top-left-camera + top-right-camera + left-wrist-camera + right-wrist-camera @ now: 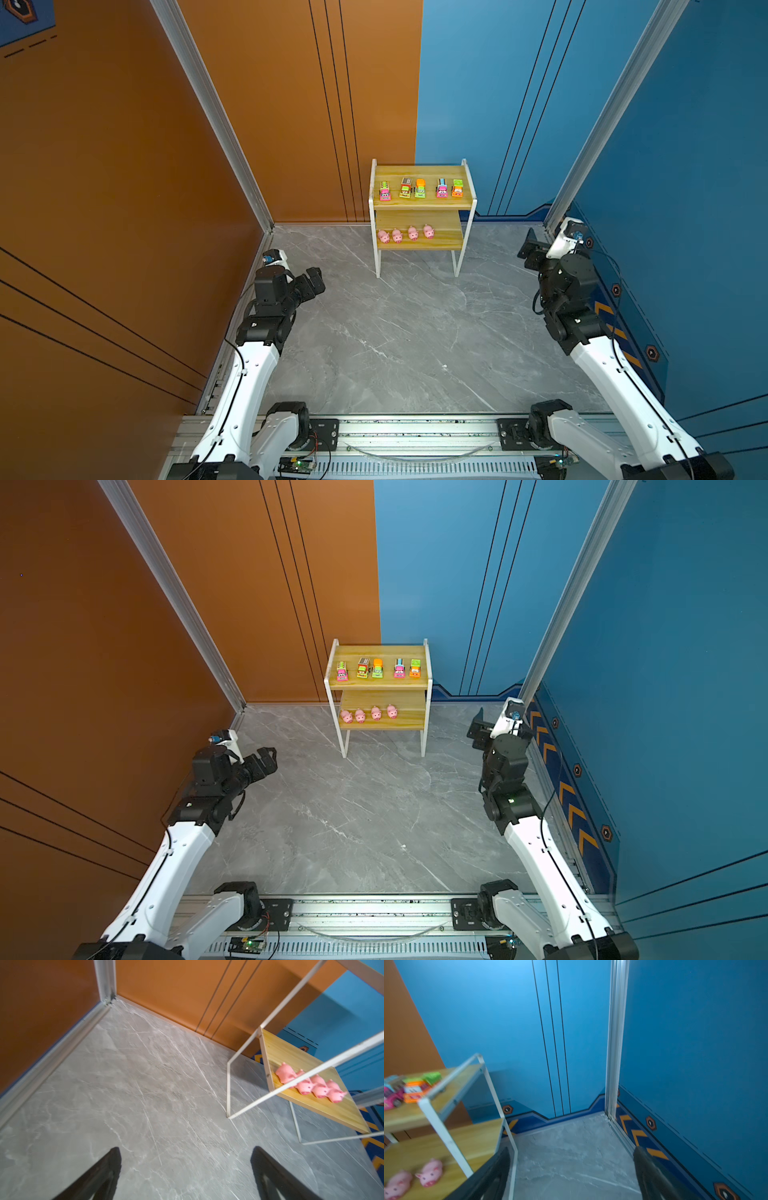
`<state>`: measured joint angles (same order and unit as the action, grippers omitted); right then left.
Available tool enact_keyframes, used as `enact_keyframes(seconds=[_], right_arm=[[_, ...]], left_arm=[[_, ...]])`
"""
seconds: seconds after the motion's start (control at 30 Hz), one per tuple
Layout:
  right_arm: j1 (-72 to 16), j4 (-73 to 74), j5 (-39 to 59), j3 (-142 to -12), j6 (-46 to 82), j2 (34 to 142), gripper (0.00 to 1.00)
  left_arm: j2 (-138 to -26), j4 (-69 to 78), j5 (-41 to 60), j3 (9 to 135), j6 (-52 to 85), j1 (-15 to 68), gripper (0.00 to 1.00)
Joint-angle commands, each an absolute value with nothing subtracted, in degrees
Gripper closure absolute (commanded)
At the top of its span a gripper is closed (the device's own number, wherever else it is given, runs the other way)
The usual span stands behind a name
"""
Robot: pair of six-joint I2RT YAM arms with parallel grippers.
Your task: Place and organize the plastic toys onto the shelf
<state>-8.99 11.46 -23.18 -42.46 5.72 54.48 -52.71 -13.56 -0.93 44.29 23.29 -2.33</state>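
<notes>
Scanning left to right: orange wall (104, 166) bounds the 9 o'clock side. Left gripper (186, 1148) hangs at 9 o'clock over the grey tabletop (395, 332), jaws spread wide, holding nothing. Shelf (424, 203) stands at 12 o'clock against the back wall; five toy trucks (420, 188) line its upper board, four pink pigs (397, 235) its lower. White frame rails (311, 1073) cross the pigs in the left wrist view. Right gripper (572, 1148) sits at 3 o'clock, jaws wide, empty, beside the blue wall (706, 166).
</notes>
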Motion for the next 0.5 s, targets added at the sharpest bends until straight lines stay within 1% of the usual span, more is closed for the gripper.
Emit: enact_keyframes(seconds=[0.0, 0.13, 0.23, 0.33, 0.37, 0.47], right_arm=[[-7.5, 20.5, -20.35, -30.97, 8.96, 53.86, 0.05], [-6.59, 29.21, -21.22, -23.44, 8.72, 59.58, 0.05], [-6.51, 38.72, -21.19, -19.88, 5.73, 66.96, 0.05], [-5.93, 45.41, -20.82, -18.34, 2.93, 73.32, 0.04], [-4.76, 47.41, -19.01, -18.3, 3.6, 75.49, 0.04], [-2.68, 47.73, -15.58, -19.85, 5.06, 79.91, 0.04]], left_arm=[[-50.69, -7.6, -12.69, 39.97, 20.98, -2.79, 0.02], [-50.6, 1.93, -17.05, 33.28, 16.84, -2.21, 0.02], [-53.33, 10.5, -19.34, 28.55, 11.85, -0.51, 0.02], [-58.1, 14.9, -18.71, 27.08, 8.63, 0.8, 0.02], [-60.34, 16.35, -18.29, 26.86, 7.67, 1.09, 0.02], [-66.95, 22.19, -16.55, 25.73, 6.33, 0.58, 0.02]])
